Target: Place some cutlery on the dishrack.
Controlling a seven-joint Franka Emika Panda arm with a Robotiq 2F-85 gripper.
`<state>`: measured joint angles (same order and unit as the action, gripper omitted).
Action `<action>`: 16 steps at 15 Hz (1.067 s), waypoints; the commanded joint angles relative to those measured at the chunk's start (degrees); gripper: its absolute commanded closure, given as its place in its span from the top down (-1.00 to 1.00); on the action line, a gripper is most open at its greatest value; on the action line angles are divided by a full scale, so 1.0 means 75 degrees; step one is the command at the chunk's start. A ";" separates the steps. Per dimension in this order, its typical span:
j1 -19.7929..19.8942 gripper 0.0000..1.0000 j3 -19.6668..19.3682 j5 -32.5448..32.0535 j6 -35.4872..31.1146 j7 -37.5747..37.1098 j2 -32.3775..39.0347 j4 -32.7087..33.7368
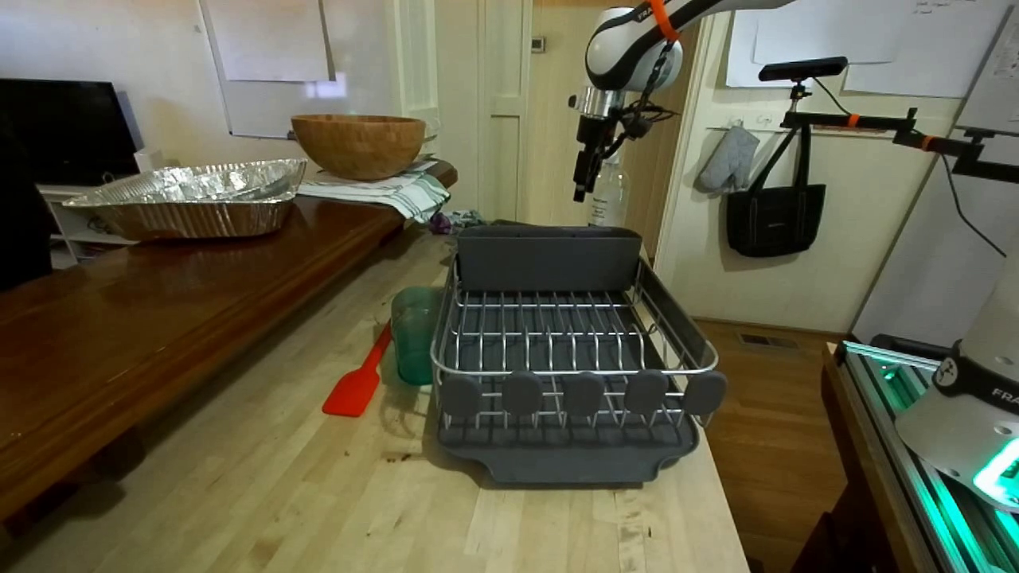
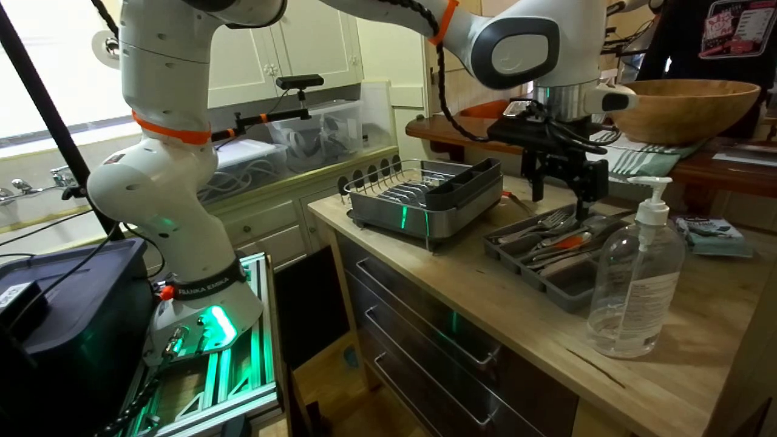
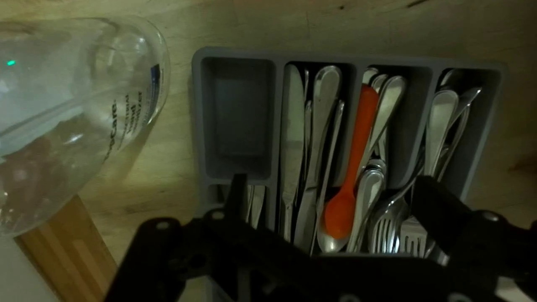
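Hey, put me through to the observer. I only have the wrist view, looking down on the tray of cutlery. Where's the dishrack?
Observer: In an exterior view, the dishrack sits on the same wooden counter as the cutlery tray, with a gap between them.
Operator: Any compartments on it?
Observer: Yes, a divided grey holder at the end nearer the cutlery tray.
Operator: Is anything crowding its sides?
Observer: In an exterior view, a green cup is close beside the side away from the robot's base. Whether they touch, I can't tell.
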<state>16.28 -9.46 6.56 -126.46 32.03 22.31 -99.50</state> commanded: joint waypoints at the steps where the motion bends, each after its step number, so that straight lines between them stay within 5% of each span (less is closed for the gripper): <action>1: 0.0126 1.00 0.0226 -0.0040 0.0029 -0.0061 0.0084 0.0069; 6: -0.0081 1.00 0.0757 0.0229 0.0219 -0.0467 0.0684 0.0284; 8: -0.0161 0.71 0.0899 0.0175 0.0184 -0.0647 0.0887 0.0312; 9: -0.0165 0.33 0.0977 0.0210 0.0193 -0.0674 0.1000 0.0362; 11: -0.0177 0.40 0.1071 0.0237 0.0149 -0.0759 0.1190 0.0445; 16: -0.0199 0.12 0.1167 0.0188 0.0020 -0.0906 0.1567 0.0796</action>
<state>14.73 -1.09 7.73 -126.44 26.49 31.50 -96.66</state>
